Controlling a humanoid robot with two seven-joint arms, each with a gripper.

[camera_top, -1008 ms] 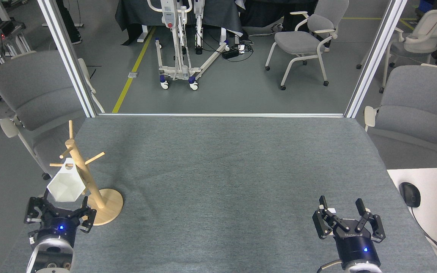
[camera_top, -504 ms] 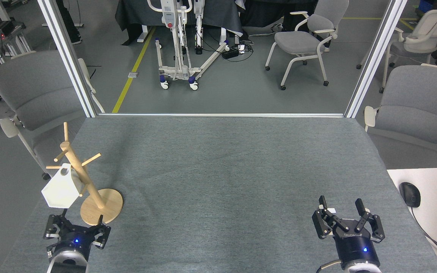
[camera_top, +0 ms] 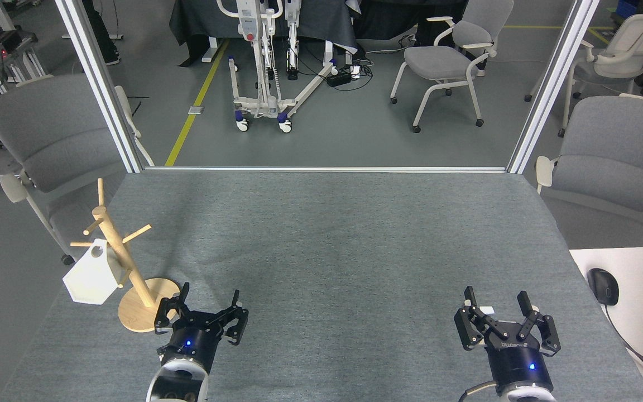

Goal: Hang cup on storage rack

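— Cup (camera_top: 91,279) location?
— Hanging by its tab on the storage rack (camera_top: 122,258), apparently on a low left peg.
— Grippers?
— Left gripper (camera_top: 208,305) and right gripper (camera_top: 497,302) both spread open, holding nothing, over the table (camera_top: 332,240).

Cup hung on the rack.
The cup (camera_top: 91,278) hung from the rack (camera_top: 126,267); both grippers, left (camera_top: 210,304) and right (camera_top: 496,301), stood open, empty.

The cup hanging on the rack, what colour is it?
Plain matte white cup; head view.
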